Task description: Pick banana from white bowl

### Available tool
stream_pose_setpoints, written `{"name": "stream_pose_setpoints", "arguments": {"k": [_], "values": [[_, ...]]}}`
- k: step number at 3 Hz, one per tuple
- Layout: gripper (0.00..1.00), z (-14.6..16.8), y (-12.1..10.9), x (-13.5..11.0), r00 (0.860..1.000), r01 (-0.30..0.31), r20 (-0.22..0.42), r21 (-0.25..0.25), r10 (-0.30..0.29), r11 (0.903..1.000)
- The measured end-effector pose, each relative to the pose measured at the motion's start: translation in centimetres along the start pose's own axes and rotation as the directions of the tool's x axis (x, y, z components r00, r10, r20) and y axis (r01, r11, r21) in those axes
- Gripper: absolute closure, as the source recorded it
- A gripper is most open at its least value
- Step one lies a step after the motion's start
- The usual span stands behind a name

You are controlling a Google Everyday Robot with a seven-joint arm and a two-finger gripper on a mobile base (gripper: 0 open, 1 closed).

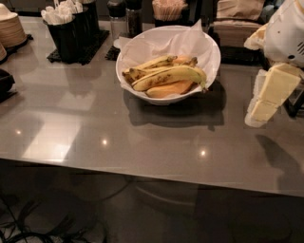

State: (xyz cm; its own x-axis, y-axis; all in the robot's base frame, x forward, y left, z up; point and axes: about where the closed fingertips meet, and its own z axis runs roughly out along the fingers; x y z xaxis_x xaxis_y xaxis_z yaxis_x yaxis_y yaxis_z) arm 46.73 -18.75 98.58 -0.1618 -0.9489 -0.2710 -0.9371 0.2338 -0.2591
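The white bowl (212,60) stands on the grey table (85,128) at the back centre, lined with crumpled white paper. The banana (171,76), long, yellow and brown-speckled, lies across the bowl's front with its greenish stem end at the right. Shorter, browner bananas (148,65) lie behind it and a smooth orange-toned fruit (168,89) lies in front of it. My gripper (260,110), cream-coloured, hangs at the right edge of the view. It points down and left, above the table, well to the right of the bowl and touching nothing.
Stacked tan plates (9,29) sit at the back left, with a dark object (4,81) at the left edge. A black caddy of utensils (71,31), shakers (124,16), a holder of sticks (168,9) and a napkin box (240,21) line the back.
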Motion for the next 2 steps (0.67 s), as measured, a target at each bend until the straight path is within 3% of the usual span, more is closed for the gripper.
{"name": "stream_pose_setpoints", "arguments": {"k": [1, 2], "values": [[0.0, 0.8, -1.5, -1.0, 0.998, -0.004, 0.057, 0.004, 0.003, 1.0], [0.0, 2.3, -4.6, -4.9, 0.988, 0.059, 0.142, -0.026, -0.055, 0.9979]]}}
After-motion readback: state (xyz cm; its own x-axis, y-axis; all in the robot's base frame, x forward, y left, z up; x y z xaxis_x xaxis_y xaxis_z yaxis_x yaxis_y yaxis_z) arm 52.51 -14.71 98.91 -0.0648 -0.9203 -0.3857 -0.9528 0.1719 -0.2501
